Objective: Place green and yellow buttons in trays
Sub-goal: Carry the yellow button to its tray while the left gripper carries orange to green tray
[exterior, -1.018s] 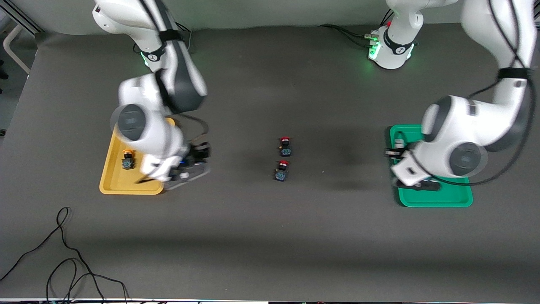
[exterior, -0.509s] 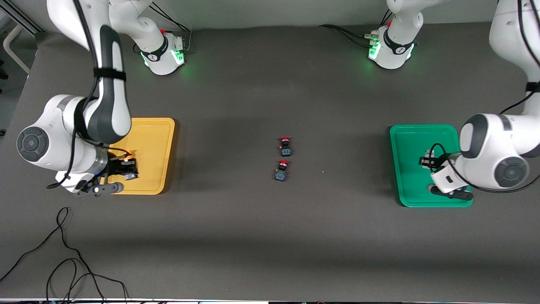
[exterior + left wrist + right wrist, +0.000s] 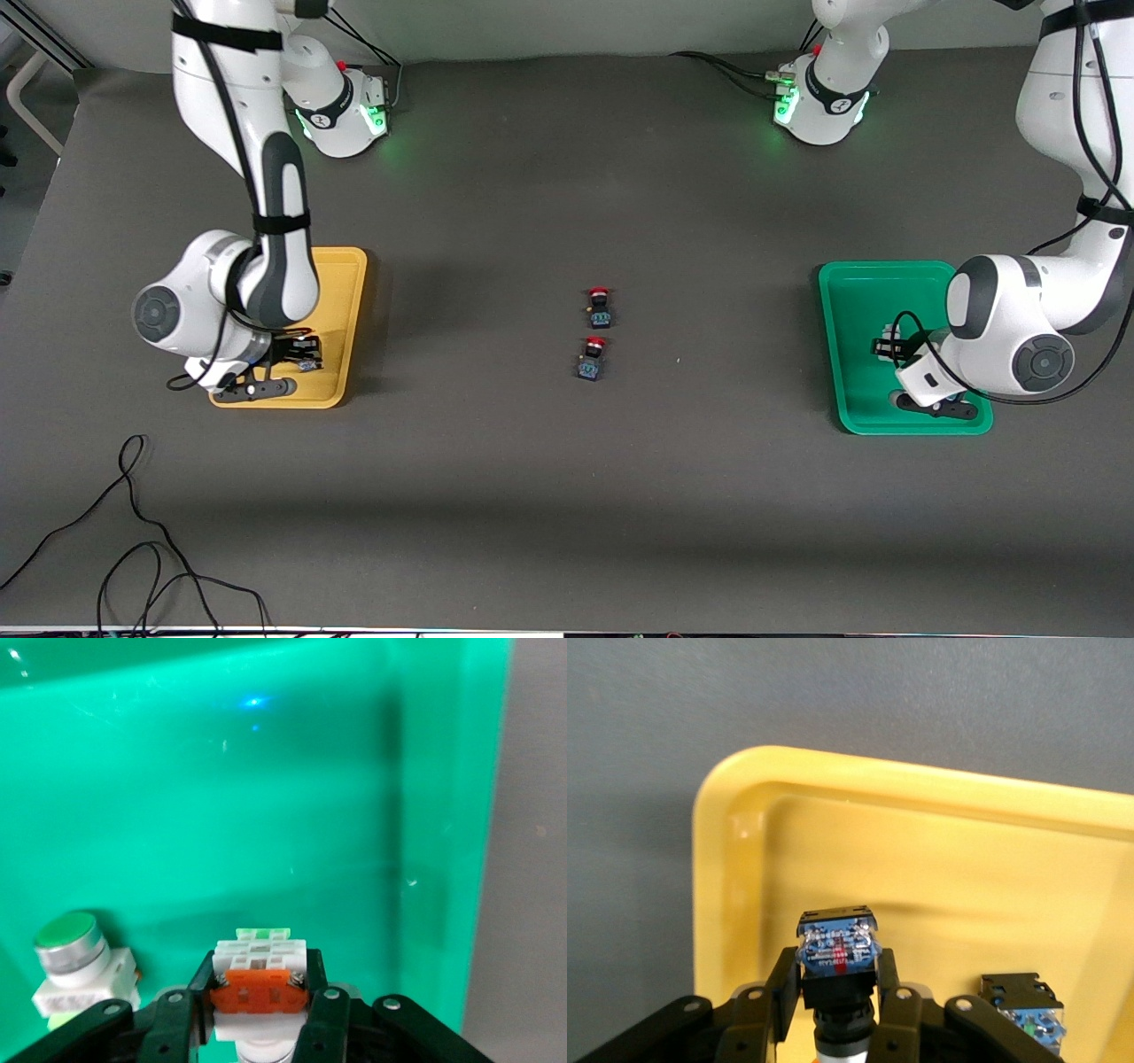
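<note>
My right gripper (image 3: pixel 835 988) is shut on a black-bodied button (image 3: pixel 835 948) with a blue terminal end, low over the yellow tray (image 3: pixel 939 859). Its cap is hidden between the fingers. A second button (image 3: pixel 1021 1005) lies in that tray beside it. In the front view the right gripper (image 3: pixel 297 361) hangs over the yellow tray's (image 3: pixel 341 292) corner nearest the camera. My left gripper (image 3: pixel 259 992) is shut on a whitish button (image 3: pixel 261 952) with an orange face, over the green tray (image 3: pixel 266 797). A green-capped button (image 3: pixel 75 957) lies in that tray. The left gripper (image 3: pixel 886 346) shows over the green tray (image 3: pixel 864 292).
Two black buttons with red caps (image 3: pixel 600 306) (image 3: pixel 592 357) stand mid-table between the trays. A black cable (image 3: pixel 133 532) loops on the table close to the camera at the right arm's end. The arm bases (image 3: pixel 819 97) (image 3: pixel 341 106) stand along the table's top edge.
The right arm swung out past the yellow tray's outer edge and back over its near corner. The left arm shifted toward its own end of the green tray. Both grips stayed shut.
</note>
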Action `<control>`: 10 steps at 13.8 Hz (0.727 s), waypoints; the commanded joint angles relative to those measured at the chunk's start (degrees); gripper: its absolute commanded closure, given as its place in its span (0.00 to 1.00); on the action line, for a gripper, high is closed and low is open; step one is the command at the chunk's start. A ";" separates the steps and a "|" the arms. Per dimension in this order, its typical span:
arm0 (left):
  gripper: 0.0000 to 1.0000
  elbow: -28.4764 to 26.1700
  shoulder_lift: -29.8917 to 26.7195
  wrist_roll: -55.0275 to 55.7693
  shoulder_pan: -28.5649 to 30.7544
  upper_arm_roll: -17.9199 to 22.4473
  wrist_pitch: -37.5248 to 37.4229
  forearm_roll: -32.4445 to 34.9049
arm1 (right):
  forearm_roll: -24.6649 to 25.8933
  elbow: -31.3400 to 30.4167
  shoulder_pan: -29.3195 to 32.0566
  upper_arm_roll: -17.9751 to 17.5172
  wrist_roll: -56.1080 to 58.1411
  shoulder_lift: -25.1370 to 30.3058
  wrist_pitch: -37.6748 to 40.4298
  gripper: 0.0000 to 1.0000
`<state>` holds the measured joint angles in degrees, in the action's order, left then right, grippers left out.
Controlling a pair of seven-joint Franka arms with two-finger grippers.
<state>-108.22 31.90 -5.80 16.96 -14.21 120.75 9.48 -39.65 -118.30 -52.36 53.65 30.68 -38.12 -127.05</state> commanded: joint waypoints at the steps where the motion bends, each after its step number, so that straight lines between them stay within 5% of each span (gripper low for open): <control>1: 1.00 -2.35 -0.35 0.43 0.36 0.15 2.73 0.72 | -1.66 0.88 -0.46 0.93 1.22 0.06 0.83 0.00; 3: 0.97 -2.00 -0.52 0.53 0.18 0.15 2.30 0.72 | -1.66 1.40 -1.33 1.37 0.79 1.72 3.81 0.00; 4: 0.28 -1.74 -0.79 0.35 -0.08 0.15 1.95 0.72 | -0.96 2.36 -1.51 1.72 -0.96 3.04 4.87 0.00; 5: 0.01 -1.65 -1.31 -0.35 0.27 0.07 1.68 0.80 | -0.26 2.89 -1.69 2.25 -1.58 4.36 6.36 0.00; 10: 0.01 3.17 -7.89 -0.44 -0.52 -0.46 -9.62 0.72 | 7.48 12.28 -12.03 13.56 -10.01 5.86 21.72 0.00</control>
<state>-106.77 28.79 -5.80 16.99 -14.65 117.50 9.60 -34.94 -109.68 -59.07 62.39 25.74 -33.33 -111.47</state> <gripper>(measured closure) 0.013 0.000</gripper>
